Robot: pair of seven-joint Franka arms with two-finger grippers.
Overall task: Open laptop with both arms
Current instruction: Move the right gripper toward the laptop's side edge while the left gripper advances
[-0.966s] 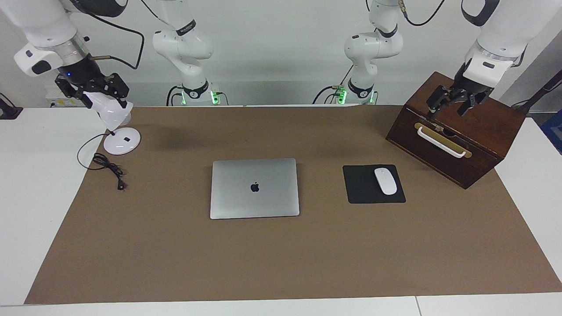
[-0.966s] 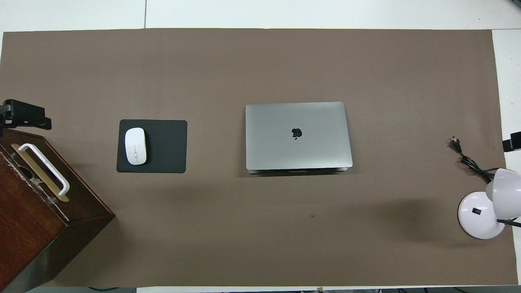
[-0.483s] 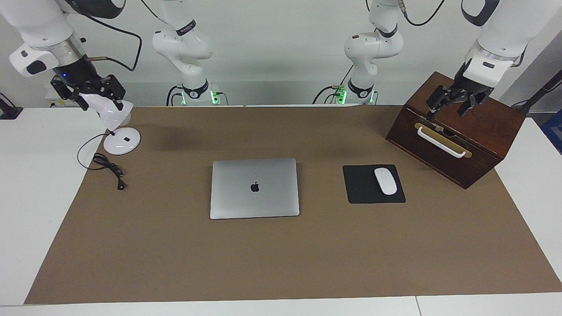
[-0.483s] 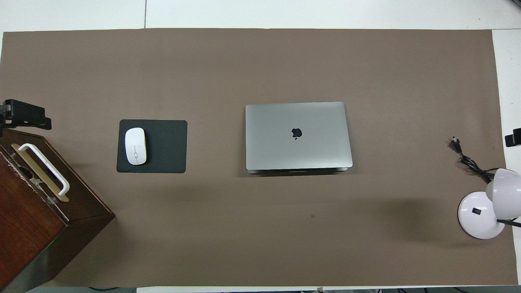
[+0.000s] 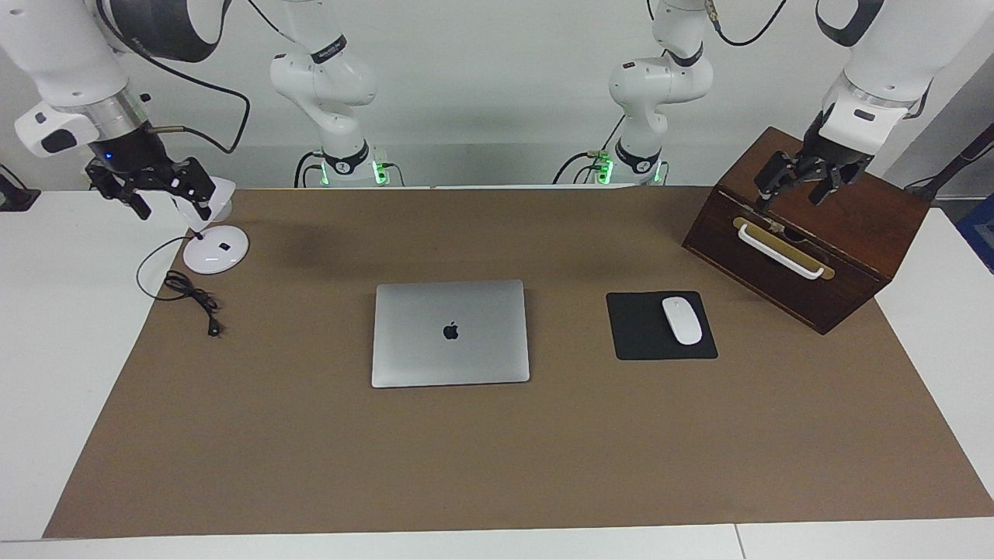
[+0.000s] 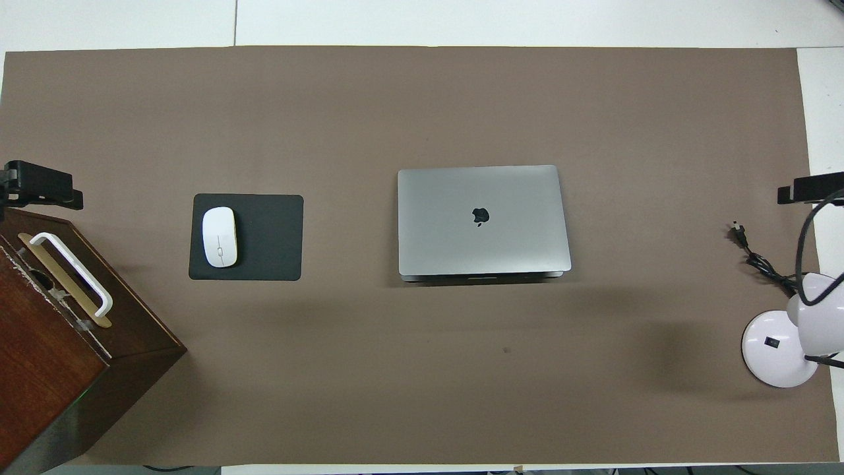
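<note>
The laptop (image 5: 450, 333) lies shut and flat near the middle of the brown mat (image 5: 497, 466), its lid with the dark apple logo facing up, and neither arm is touching it. Beside it, toward the left arm's end of the table, a white mouse (image 5: 682, 320) sits on a black mouse pad (image 5: 641, 330), well apart from the laptop. At that same end stands a dark wooden box (image 5: 808, 229) with a white handle (image 5: 779, 251) on its front, nearer to the robots than the mouse pad. The left gripper (image 5: 800, 186) hangs over the top of that box with its fingers spread wide and nothing between them. At the right arm's end a small white desk lamp (image 5: 211, 233) stands on its round base, with its black cord (image 5: 190, 295) lying coiled on the mat next to it. The right gripper (image 5: 151, 190) hovers up in the air just beside the lamp's head, over the edge of the mat; its fingers are spread wide open, and nothing seems to be in its grasp.
</note>
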